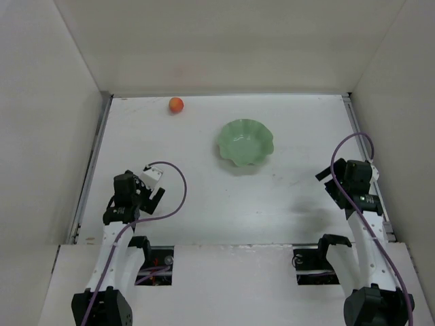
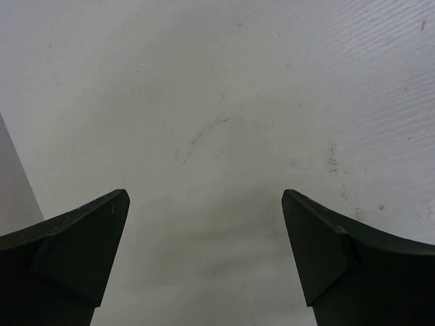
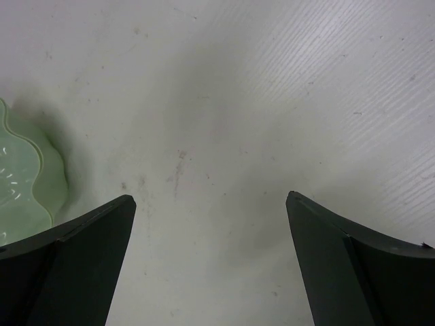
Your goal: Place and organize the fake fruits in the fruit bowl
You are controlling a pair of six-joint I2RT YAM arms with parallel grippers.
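A small orange-red fake fruit (image 1: 176,104) lies on the white table near the back wall, left of centre. The pale green scalloped fruit bowl (image 1: 245,142) stands empty right of centre, apart from the fruit. Its rim also shows at the left edge of the right wrist view (image 3: 27,183). My left gripper (image 1: 144,192) is open and empty over the near left of the table (image 2: 204,197). My right gripper (image 1: 333,182) is open and empty at the near right, right of the bowl (image 3: 211,200). The fruit does not show in either wrist view.
White walls enclose the table on the left (image 1: 47,136), back (image 1: 224,47) and right (image 1: 401,122). A raised white ledge (image 1: 231,255) runs along the near edge by the arm bases. Purple cables (image 1: 178,197) loop off both arms.
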